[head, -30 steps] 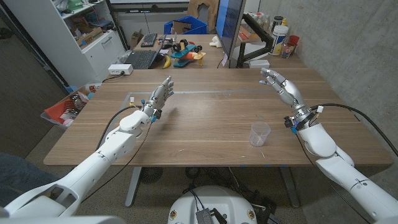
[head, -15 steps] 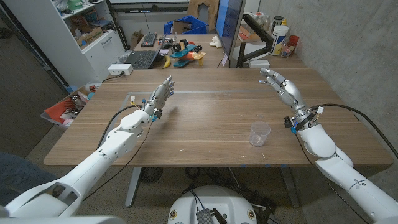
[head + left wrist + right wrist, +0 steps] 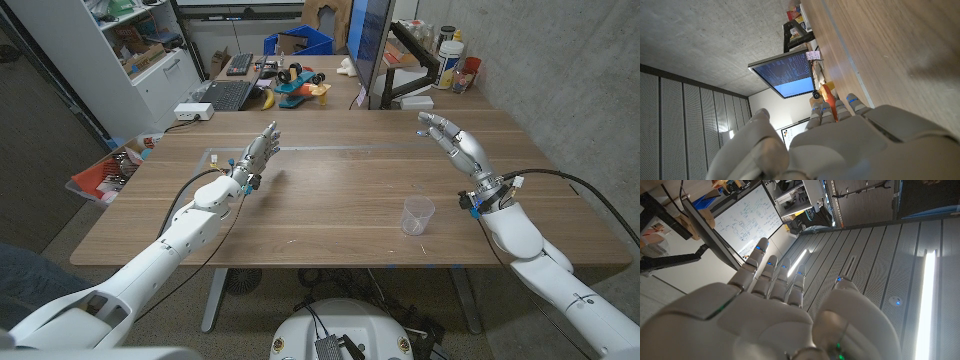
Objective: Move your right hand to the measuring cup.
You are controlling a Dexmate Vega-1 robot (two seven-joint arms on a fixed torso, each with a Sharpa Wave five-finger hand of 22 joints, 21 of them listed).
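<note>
A small clear plastic measuring cup (image 3: 418,215) stands upright on the wooden table (image 3: 340,190), near its front edge and right of centre. My right hand (image 3: 453,142) is raised above the table's right side, farther back than the cup and to its right, fingers apart and holding nothing. My left hand (image 3: 258,154) hangs over the table's left half, fingers extended and empty. The right wrist view looks along my right hand (image 3: 770,315) with its fingers spread. The left wrist view looks along my left hand (image 3: 840,140) beside the tabletop (image 3: 900,45).
Behind the table's far edge stand a monitor (image 3: 368,45) on an arm, a laptop (image 3: 226,95) and small clutter. A white shelf unit (image 3: 130,60) stands at the back left. A concrete wall runs along the right side.
My right forearm and wrist have shifted slightly to the right and toward the front edge. The cup and left arm have not moved.
</note>
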